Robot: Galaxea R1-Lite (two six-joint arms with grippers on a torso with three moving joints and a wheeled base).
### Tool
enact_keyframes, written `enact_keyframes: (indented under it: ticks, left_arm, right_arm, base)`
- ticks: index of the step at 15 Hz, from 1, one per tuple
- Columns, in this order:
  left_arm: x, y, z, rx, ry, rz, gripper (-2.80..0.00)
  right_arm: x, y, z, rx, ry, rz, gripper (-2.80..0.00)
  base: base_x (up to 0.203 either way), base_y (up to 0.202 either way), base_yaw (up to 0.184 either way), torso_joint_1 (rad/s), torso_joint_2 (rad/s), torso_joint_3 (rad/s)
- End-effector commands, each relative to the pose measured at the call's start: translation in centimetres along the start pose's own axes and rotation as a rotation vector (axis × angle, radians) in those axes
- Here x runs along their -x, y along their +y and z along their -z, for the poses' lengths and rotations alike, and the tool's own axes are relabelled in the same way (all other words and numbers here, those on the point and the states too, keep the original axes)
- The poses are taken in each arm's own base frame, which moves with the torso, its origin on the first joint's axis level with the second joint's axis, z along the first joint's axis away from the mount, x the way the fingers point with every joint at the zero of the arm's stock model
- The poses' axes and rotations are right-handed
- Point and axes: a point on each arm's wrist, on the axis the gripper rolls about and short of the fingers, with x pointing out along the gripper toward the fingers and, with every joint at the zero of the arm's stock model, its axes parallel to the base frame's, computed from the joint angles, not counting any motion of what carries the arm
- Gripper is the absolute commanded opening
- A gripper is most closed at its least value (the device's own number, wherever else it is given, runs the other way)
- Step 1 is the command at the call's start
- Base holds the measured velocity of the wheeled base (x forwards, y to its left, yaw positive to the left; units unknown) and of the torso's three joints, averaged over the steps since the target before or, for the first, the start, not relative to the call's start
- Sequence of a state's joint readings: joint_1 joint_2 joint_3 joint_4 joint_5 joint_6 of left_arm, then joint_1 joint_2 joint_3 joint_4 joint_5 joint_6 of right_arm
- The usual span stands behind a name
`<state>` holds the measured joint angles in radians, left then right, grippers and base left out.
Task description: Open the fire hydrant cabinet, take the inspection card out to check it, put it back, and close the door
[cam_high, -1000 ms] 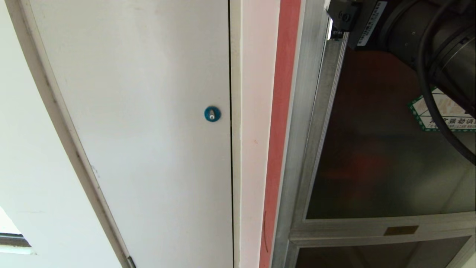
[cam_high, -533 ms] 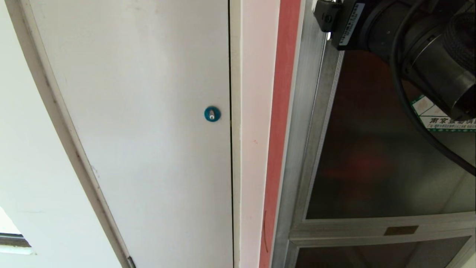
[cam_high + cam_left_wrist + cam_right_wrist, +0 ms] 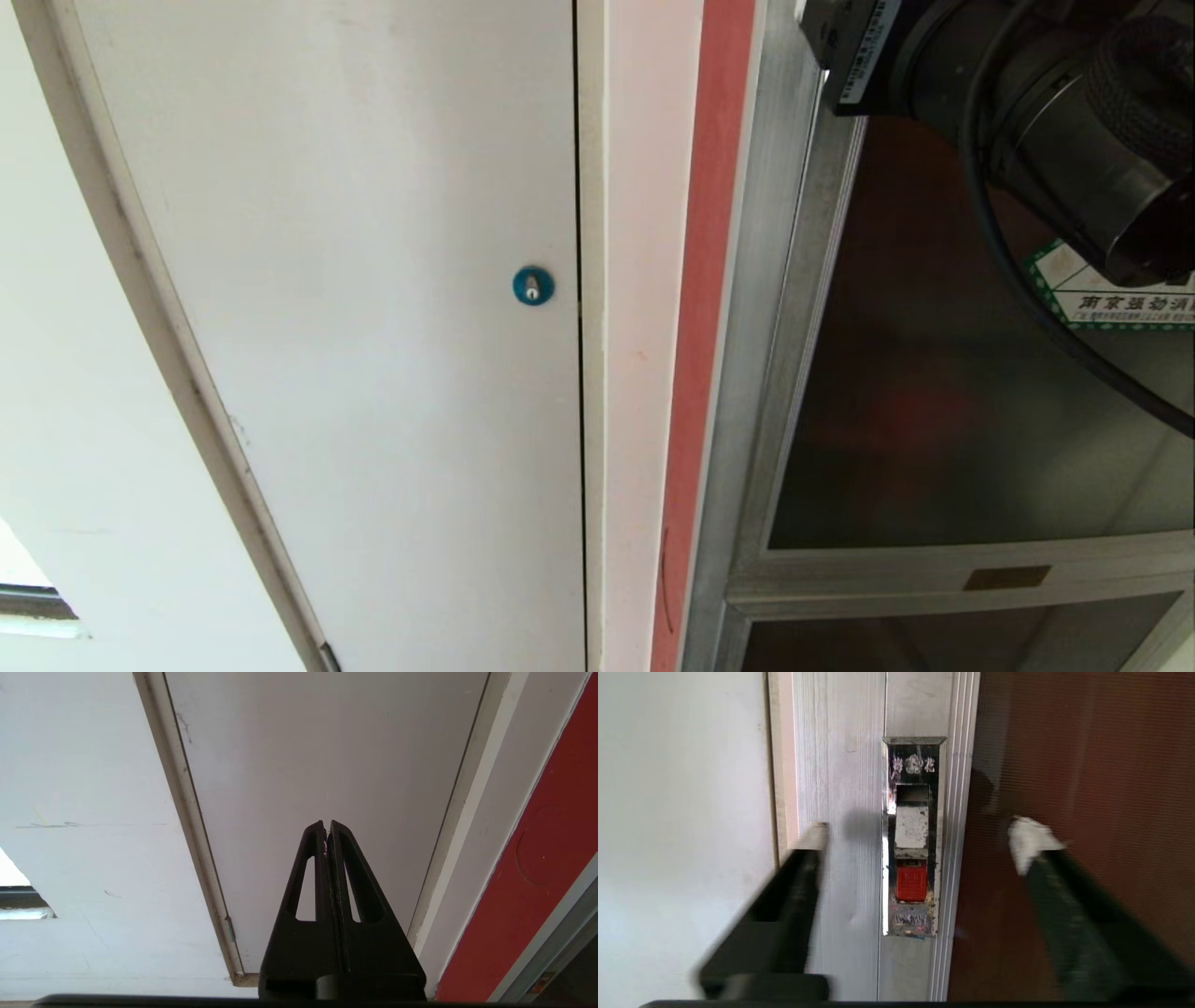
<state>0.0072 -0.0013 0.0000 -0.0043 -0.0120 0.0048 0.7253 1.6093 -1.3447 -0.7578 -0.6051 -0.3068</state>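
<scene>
The right hand (image 3: 920,833) is up at the door (image 3: 943,411), fingers (image 3: 810,842) spread wide and holding nothing, one on either side of the chrome latch (image 3: 913,835) with its red button (image 3: 911,882), set in the silver frame. The door is shut, its dark glass carrying a green-bordered sticker (image 3: 1111,294). The left hand (image 3: 328,828) hangs low with fingers pressed together, before the white panel (image 3: 373,280) with the blue lock (image 3: 533,286).
</scene>
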Motion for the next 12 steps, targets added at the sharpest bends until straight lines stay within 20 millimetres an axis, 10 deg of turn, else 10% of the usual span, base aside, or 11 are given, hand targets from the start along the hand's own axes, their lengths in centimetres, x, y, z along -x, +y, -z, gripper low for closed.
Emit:
enact_keyframes:
  ticks: [1, 12]
  left_arm:
    - [-0.01, 0.00, -0.01, 0.000, 0.001, 0.000, -2.80]
    - [-0.01, 0.00, -0.01, 0.000, 0.001, 0.000, -2.80]
  right_arm:
    - [-0.26, -0.06, 0.19, 0.005, 0.000, 0.007, -2.80]
    - [-0.35, -0.09, -0.15, -0.003, -0.012, 0.002, -2.80]
  base:
    - [0.000, 0.000, 0.000, 0.000, 0.00, 0.000]
    - [0.000, 0.000, 0.000, 0.000, 0.00, 0.000]
